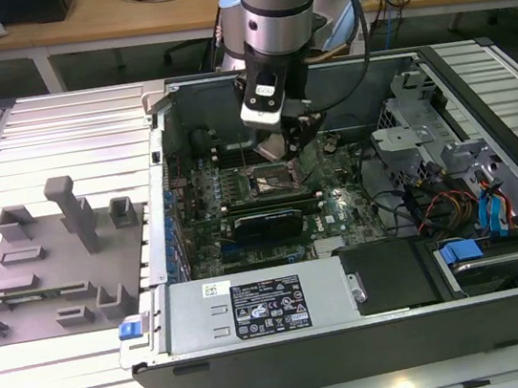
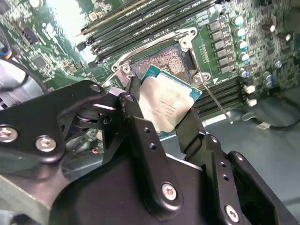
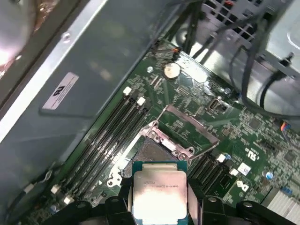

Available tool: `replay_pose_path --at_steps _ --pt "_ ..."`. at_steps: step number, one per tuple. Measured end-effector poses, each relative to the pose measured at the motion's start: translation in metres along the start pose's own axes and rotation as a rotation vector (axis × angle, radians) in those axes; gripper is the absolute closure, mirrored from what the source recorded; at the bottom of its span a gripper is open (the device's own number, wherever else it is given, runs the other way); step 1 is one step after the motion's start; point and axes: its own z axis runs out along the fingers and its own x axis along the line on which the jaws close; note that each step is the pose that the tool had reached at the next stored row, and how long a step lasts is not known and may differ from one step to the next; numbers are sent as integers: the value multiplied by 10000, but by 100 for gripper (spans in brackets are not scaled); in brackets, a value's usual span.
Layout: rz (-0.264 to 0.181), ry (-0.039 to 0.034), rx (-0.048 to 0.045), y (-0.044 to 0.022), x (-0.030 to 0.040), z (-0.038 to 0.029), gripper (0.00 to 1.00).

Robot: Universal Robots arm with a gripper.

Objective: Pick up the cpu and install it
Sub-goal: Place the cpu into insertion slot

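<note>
Carrying the cpu at the open socket

I am clenching my end effector on two opposite edges of the cpu, hovering it close by the socket, upper middle of the exterior view, inside the computer case. I am judging it light, stiff, thin and fragile underneath, so edge-holding only.

The gripper clamps the cpu by its edges, seemingly just short of the open socket.
</note>
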Motion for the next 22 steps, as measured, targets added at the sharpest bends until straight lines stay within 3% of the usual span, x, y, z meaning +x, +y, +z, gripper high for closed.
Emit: replay_pose_path --at_steps 1,5,16,22 --pt "414 -20 -17 0 0 1 45" --pt "1278 -64 -51 0 0 3 45" --pt "3171 -161 -126 0 0 11 45" --pt "4491 -228 -178 -1 -1 21 45"
